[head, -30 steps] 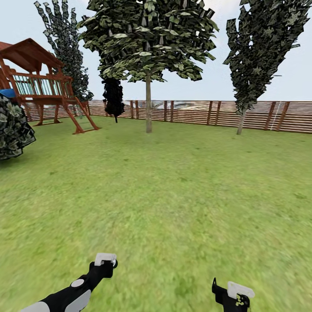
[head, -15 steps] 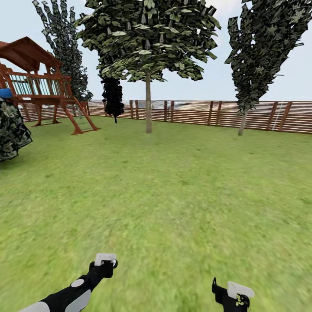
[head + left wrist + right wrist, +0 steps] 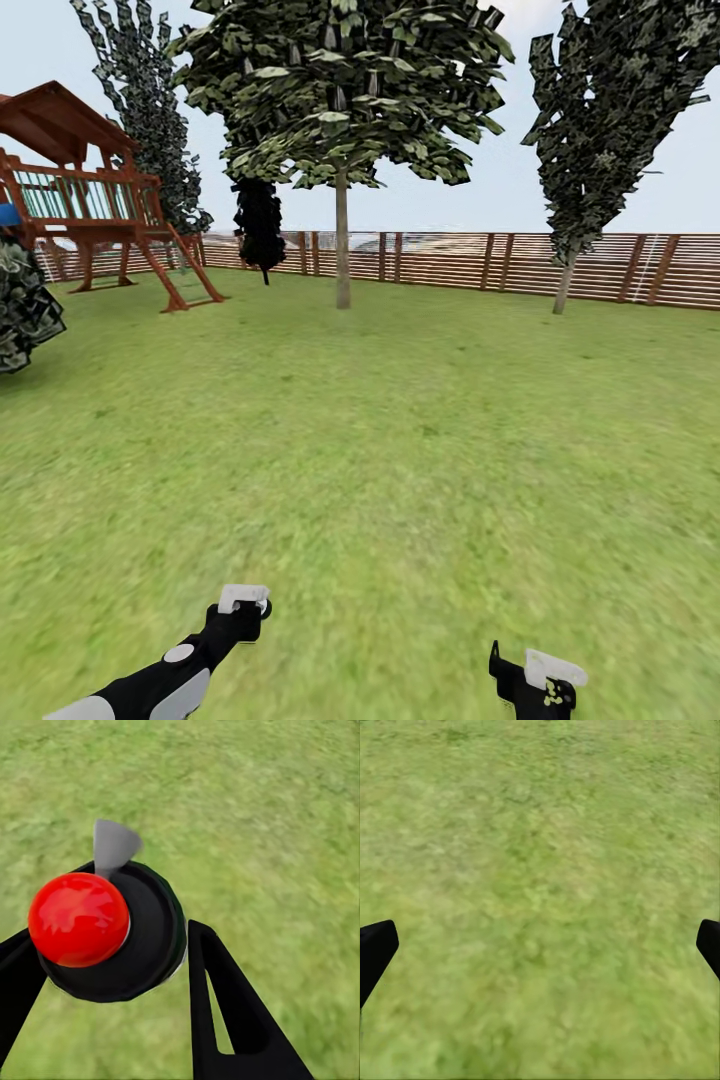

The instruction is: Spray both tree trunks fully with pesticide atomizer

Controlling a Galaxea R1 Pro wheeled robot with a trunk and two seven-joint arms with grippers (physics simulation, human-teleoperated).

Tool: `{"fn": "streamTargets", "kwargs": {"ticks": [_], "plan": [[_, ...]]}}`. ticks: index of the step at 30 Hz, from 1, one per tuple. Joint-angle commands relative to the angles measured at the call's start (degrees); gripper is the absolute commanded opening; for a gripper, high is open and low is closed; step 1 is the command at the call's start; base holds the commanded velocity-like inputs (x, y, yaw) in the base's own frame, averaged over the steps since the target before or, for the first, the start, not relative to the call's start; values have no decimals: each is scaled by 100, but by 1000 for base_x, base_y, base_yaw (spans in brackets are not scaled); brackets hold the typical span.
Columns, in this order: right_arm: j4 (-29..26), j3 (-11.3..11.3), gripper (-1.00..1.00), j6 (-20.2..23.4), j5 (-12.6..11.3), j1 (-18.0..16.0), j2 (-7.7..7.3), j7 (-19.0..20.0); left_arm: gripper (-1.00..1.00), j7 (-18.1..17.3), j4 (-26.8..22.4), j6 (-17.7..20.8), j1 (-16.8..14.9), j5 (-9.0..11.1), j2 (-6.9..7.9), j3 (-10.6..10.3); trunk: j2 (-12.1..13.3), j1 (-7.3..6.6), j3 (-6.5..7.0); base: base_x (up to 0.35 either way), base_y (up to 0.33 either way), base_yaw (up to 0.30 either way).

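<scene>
We stand on the lawn (image 3: pixel 400 430) of the fenced garden, facing a broad-leaved tree (image 3: pixel 340 90) whose bare grey-brown trunk (image 3: pixel 343 245) rises well ahead, near the slatted wooden fence (image 3: pixel 470 262). A narrow dark tree (image 3: pixel 600 120) stands off to the right by the same fence, and a red-brown wooden play tower (image 3: pixel 90 200) with a ladder sits to the left beside a dark shrub (image 3: pixel 22 305). Our left hand (image 3: pixel 112 967) grips the pesticide atomizer (image 3: pixel 112 934): in the wrist view its black fingers (image 3: pixel 225 1012) press either side of a round black body with a red knob and a grey nozzle, held above the grass. In the head view, the left hand (image 3: pixel 243 603) and the right hand (image 3: pixel 540 680) hang low over the turf. The right hand (image 3: pixel 540 945) spreads wide, with only grass between its fingertips (image 3: pixel 375 949).
</scene>
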Motion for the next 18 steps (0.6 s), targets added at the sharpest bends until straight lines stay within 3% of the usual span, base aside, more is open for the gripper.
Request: {"fn": "streamTargets", "kwargs": {"ticks": [1, 18], "plan": [[-5, 47, 100, -34, -59, -9, -9, -34, -100, 15, -10, -29, -9, 53, 5, -47, -11, 6, -11, 334, 0, 0], [-5, 50, 100, -34, -59, -9, -1, -41, -100, 15, -9, -29, -9, 53, 5, -47, -11, 6, -11, 334, 0, 28]]}}
